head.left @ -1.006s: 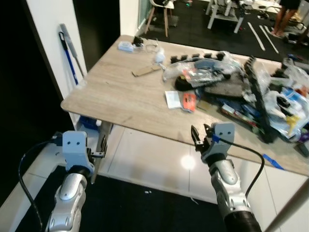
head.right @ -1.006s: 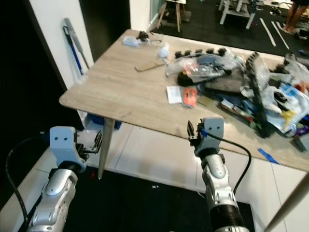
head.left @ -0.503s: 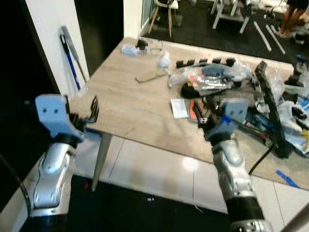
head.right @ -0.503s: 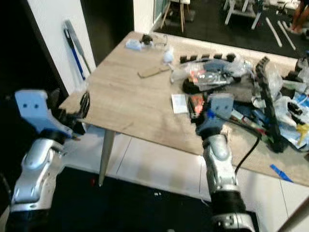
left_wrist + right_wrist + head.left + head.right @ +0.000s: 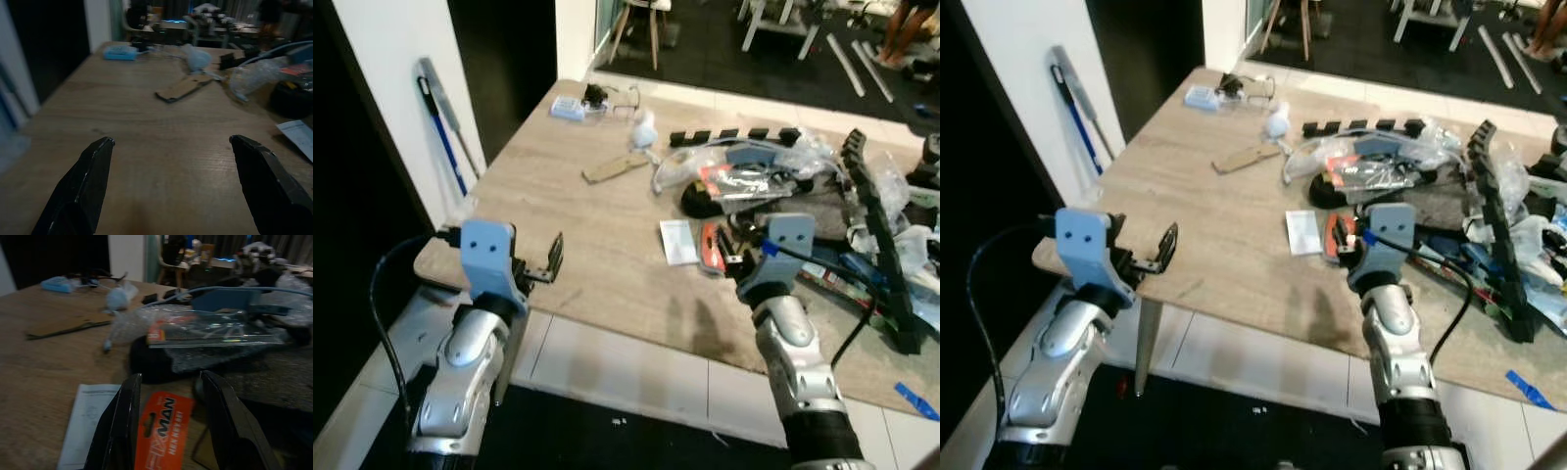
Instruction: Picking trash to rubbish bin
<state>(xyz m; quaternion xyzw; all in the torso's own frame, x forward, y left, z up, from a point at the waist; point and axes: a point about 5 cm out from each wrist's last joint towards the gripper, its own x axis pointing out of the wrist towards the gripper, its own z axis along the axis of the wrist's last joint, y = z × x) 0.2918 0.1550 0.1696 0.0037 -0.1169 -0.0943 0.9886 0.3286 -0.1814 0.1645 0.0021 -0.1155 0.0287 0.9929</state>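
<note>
An orange packet [image 5: 709,238] with black lettering [image 5: 164,431] lies on the wooden table [image 5: 558,196] beside a white paper leaflet [image 5: 677,242]. My right gripper [image 5: 732,247] hovers low over the packet and is open; in the right wrist view its fingers [image 5: 122,431] stand on either side of the packet. My left gripper [image 5: 552,260] is open over the table's near left part with nothing between its fingers [image 5: 85,191]. A cardboard strip [image 5: 615,168] and a crumpled white tissue [image 5: 641,122] lie farther back.
A heap of plastic bags, bubble wrap [image 5: 744,166] and a black cable chain [image 5: 873,215] covers the table's right side. A small blue box [image 5: 570,108] sits at the far corner. A blue-handled tool [image 5: 440,117] leans on the left wall.
Both arms have risen a little and moved forward. The right gripper has come over the orange packet; the left one now stands over the near left part. The camera shifted too.
</note>
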